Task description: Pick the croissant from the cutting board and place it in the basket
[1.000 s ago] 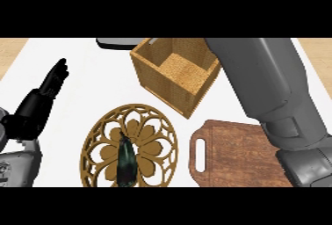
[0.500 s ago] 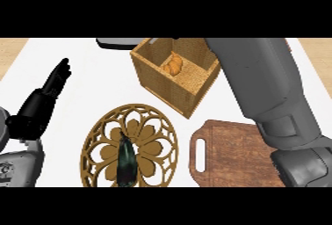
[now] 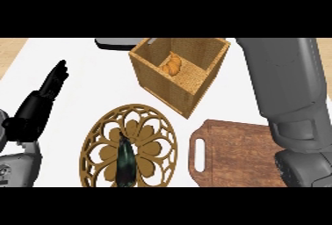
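On your left you see the black left hand [image 3: 39, 103], made of slim, segmented fingers with a matte finish. Below it sits a light grey forearm casing with small dark markings and holes near the lower edge. On your right, the right forearm [image 3: 288, 88] is a broad, smooth grey shell, and it ends in a darker grey rounded cuff with a seam.
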Tool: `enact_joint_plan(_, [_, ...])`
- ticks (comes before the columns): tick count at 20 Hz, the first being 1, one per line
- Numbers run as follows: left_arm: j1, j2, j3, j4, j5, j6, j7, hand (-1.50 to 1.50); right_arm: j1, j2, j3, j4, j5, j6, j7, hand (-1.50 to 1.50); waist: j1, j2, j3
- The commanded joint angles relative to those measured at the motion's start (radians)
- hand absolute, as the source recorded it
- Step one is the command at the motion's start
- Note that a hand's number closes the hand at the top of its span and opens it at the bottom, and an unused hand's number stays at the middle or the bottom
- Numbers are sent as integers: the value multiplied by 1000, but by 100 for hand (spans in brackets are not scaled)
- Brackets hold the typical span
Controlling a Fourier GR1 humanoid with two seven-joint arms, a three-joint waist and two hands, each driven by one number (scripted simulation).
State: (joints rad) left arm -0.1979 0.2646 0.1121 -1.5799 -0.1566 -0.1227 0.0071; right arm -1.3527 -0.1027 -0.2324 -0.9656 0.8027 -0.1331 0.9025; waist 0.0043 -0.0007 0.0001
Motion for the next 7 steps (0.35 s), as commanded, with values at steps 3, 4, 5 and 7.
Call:
enact_joint_plan(3, [13,9,24,14,7,-1,-21,0,107,-80,-73,-139,13,-152,10,-150,-16,-3,0])
enact_joint_plan(4, [7,9,20,38,14,-17,-7,0,127,-82,-70,-183,21,-155,34,-150,-23,-4,0])
enact_joint_plan(5, [39,17,31,10,17,-16,-30,0,172,-92,-71,-243,21,-153,36,-150,-23,-8,0])
enact_joint_plan(7, [38,3,16,1,-11,7,-21,0,283,-126,-84,-328,-2,-118,5,-150,-32,-9,1])
